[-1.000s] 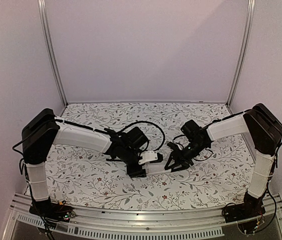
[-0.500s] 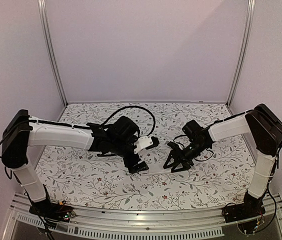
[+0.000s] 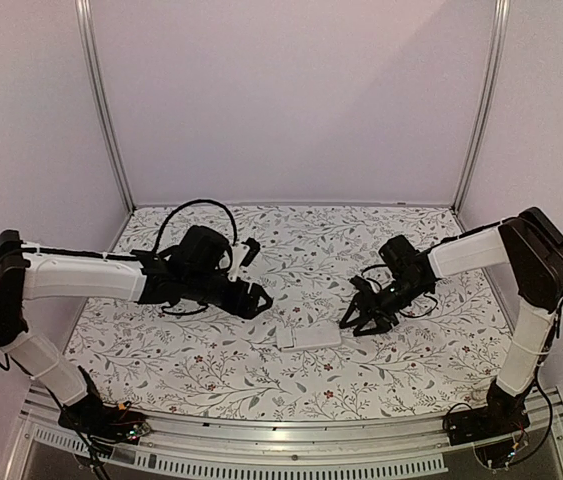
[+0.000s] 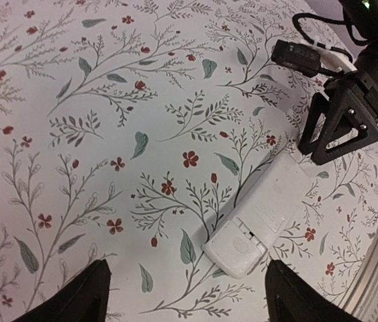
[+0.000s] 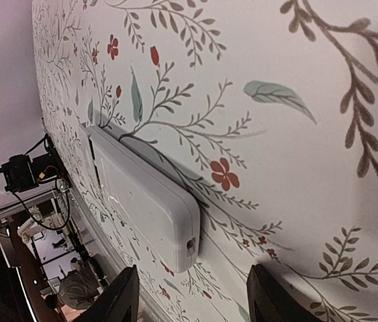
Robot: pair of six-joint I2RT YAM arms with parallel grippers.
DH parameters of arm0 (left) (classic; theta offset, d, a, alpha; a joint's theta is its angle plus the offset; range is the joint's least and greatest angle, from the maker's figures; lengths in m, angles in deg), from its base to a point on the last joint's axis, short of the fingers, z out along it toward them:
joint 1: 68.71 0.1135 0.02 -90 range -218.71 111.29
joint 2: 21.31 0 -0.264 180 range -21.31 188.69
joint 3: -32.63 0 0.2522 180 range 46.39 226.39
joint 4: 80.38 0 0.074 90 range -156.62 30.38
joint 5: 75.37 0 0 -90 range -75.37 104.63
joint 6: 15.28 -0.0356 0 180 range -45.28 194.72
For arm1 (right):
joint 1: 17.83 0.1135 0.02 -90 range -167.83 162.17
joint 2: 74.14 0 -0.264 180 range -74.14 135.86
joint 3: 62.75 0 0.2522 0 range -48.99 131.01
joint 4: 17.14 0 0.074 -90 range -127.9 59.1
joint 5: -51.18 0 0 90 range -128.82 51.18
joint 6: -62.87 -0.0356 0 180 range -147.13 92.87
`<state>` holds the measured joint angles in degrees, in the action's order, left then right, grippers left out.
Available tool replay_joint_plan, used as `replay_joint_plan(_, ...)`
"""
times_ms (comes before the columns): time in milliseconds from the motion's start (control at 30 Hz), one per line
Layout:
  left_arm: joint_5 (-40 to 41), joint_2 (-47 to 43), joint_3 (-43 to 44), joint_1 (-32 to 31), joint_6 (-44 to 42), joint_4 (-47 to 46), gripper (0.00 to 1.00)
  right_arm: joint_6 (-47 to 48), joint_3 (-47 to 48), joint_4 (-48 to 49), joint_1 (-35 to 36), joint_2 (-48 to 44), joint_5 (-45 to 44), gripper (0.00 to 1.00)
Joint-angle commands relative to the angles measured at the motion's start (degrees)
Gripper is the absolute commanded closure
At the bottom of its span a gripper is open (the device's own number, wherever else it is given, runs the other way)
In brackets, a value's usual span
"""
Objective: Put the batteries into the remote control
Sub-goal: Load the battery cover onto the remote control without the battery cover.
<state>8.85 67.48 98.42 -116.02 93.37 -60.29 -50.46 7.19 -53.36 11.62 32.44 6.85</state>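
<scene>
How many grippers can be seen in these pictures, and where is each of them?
2. The left gripper hovers open over the table, left of the remote control. The right gripper, also open, is close by the remote control's right end. None seems hidden.

White remote control (image 3: 309, 337) lies on floral-patterned table (image 3: 211, 370).

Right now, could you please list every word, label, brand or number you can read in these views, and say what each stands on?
None readable. The remote control lies with its plain white back up, showing no legible print; the floral tablecloth bears only a pattern.
</scene>
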Motion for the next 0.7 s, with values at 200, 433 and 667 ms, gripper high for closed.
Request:
replay_joint_plan(200,-7.49,7.94,-6.63,-0.63,21.22,-14.77,0.44,-0.59,0.44,0.87,1.05,2.35,-0.41,0.52)
replay_joint_plan(433,-9.49,12.77,-7.38,-1.64,26.16,-20.57,0.55,-0.58,0.52,1.07,1.53,3.17,0.06,0.56)
replay_joint_plan(667,-10.45,15.34,-7.40,-2.64,27.35,-22.36,0.62,-0.68,0.46,1.33,2.05,3.86,0.64,0.59)
